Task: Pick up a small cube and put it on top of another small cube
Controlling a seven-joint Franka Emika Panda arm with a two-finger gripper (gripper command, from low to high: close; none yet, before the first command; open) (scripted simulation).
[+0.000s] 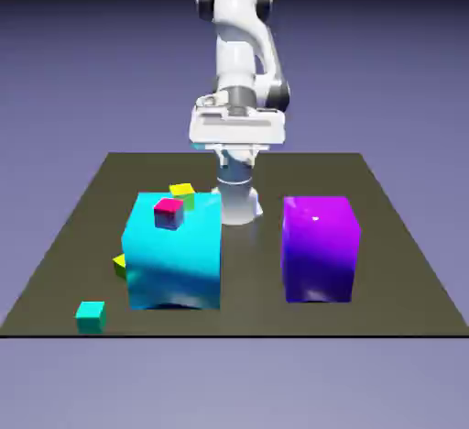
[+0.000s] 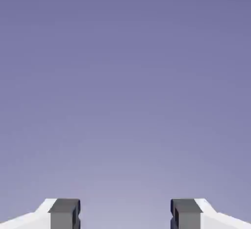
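Observation:
The small cube, tiny and teal-green, sits on the dark table near the front edge at the exterior view's left. My hand hangs high above the table's far side, well away from the cube. In the hand view my gripper is open. Its grey fingertips stand wide apart with only the blue-violet backdrop between them. No cube shows in the hand view.
A large cyan block stands left of centre with a small magenta cube on top. One small yellow cube sits on top of the cyan block, another at its left side. A large purple block stands at the right.

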